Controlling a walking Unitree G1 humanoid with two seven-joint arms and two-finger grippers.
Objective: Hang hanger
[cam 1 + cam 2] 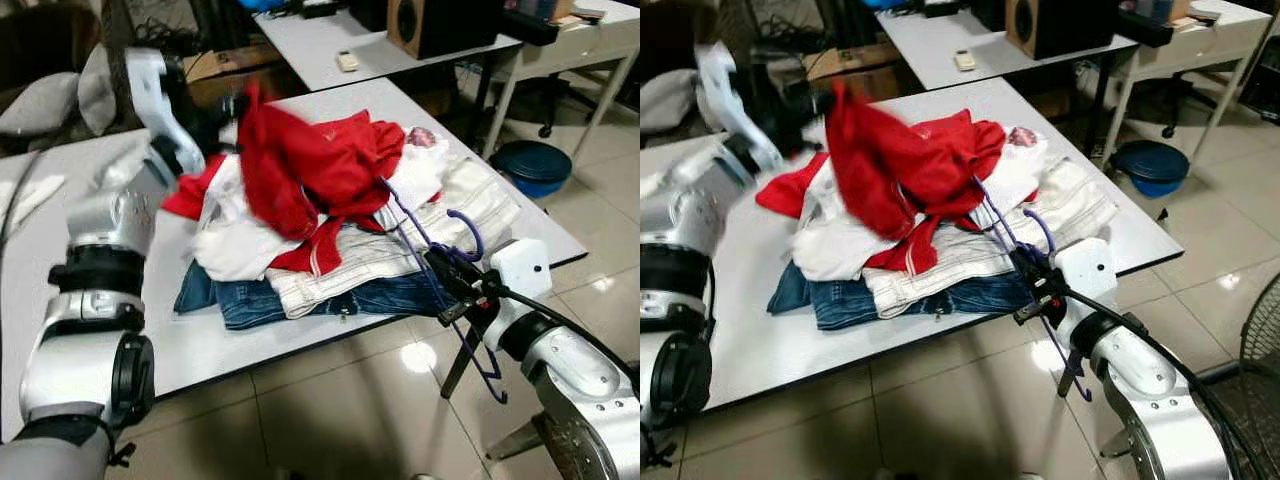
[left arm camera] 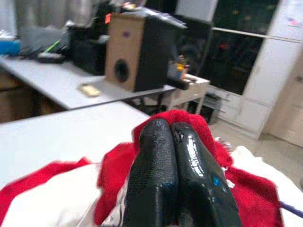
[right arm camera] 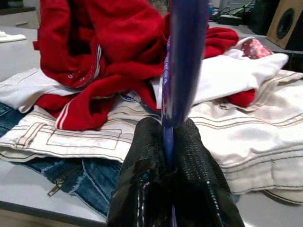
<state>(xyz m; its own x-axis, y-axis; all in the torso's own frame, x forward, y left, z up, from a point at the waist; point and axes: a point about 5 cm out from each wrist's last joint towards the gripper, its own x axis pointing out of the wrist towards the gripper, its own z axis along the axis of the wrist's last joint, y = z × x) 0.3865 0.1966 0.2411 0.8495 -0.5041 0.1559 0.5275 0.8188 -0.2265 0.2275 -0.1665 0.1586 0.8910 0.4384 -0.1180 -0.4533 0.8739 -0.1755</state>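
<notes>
Right gripper [image 1: 452, 283], fingers clenched on the purple hanger [image 1: 440, 250], at the near right edge of the table [image 1: 200, 345], over open floor [image 1: 350, 410]. Left gripper [image 2: 177, 142], fingers pressed together, lifts a red garment [image 1: 300, 165] above the clothes pile [image 1: 330, 270].

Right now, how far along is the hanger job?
Early. Done: the right gripper is shut on the purple hanger at the table edge. In hand: the left gripper, fingers together, lifts the red garment off the pile. Left: dressing and hanging the hanger.
</notes>
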